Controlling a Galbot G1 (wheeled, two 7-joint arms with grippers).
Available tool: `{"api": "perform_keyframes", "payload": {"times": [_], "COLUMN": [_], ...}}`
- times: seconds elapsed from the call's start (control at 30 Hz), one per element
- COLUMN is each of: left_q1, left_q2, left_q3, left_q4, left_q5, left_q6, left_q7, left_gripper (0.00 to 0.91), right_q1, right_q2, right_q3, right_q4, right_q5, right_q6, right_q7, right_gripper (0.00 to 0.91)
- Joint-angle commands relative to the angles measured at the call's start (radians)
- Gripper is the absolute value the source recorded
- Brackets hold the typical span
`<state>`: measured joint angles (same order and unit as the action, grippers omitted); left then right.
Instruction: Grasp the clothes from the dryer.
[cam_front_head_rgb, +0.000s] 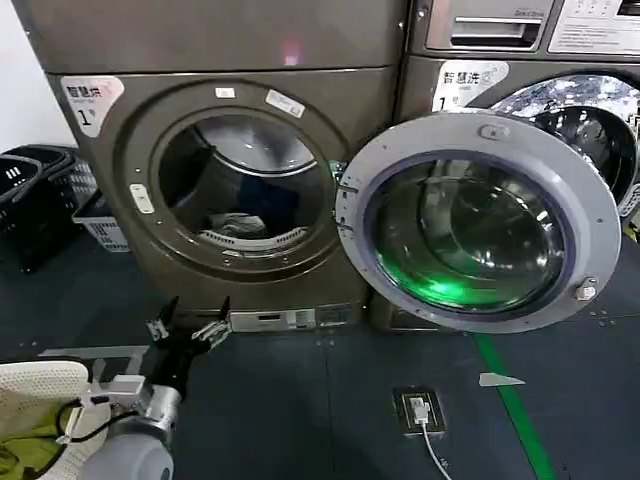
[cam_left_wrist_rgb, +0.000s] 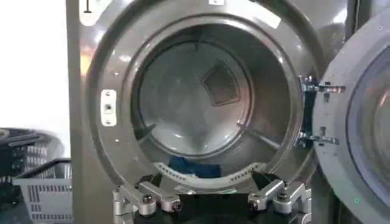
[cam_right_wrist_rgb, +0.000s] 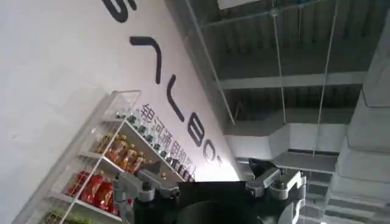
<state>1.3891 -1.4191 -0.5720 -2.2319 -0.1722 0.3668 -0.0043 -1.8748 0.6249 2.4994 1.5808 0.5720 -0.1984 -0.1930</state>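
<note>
The dryer (cam_front_head_rgb: 110, 180) stands with its round porthole open and its door (cam_front_head_rgb: 480, 235) swung out to the right. A whitish piece of the clothes (cam_front_head_rgb: 238, 225) lies low in the drum, with dark blue fabric (cam_front_head_rgb: 278, 205) behind it. In the left wrist view the blue piece (cam_left_wrist_rgb: 194, 167) rests just behind the perforated lip of the dryer (cam_left_wrist_rgb: 91, 122). My left gripper (cam_front_head_rgb: 188, 322) (cam_left_wrist_rgb: 206, 181) is open and empty, below and in front of the porthole, pointing at it. My right gripper (cam_right_wrist_rgb: 207, 165) is open and empty, aimed up at a wall and ceiling.
Dark baskets (cam_front_head_rgb: 35, 190) and a grey basket (cam_front_head_rgb: 100, 228) stand left of the dryer. A neighbouring machine (cam_front_head_rgb: 560, 100) is behind the open door. A floor socket (cam_front_head_rgb: 418, 410) and a green line (cam_front_head_rgb: 512, 400) mark the floor. A white mesh basket (cam_front_head_rgb: 35, 385) holds yellow-green cloth.
</note>
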Motion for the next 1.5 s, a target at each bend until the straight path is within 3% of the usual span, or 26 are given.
{"api": "perform_keyframes", "payload": {"times": [0.03, 1.5], "left_q1": [0.0, -0.039], "left_q2": [0.001, 0.004], "left_q3": [-0.001, 0.021], "left_q4": [0.0, 0.032], "left_q5": [0.0, 0.015], "left_q6": [0.0, -0.007], "left_q7": [0.0, 0.011], "left_gripper": [0.907, 0.907], "right_q1": [0.001, -0.021], "right_q2": [0.0, 0.002], "right_q3": [0.001, 0.024], "right_q4": [0.0, 0.006], "right_q5": [0.0, 0.048], "right_q6": [0.0, 0.003], "right_q7": [0.002, -0.021], "right_gripper": [0.907, 0.907]}}
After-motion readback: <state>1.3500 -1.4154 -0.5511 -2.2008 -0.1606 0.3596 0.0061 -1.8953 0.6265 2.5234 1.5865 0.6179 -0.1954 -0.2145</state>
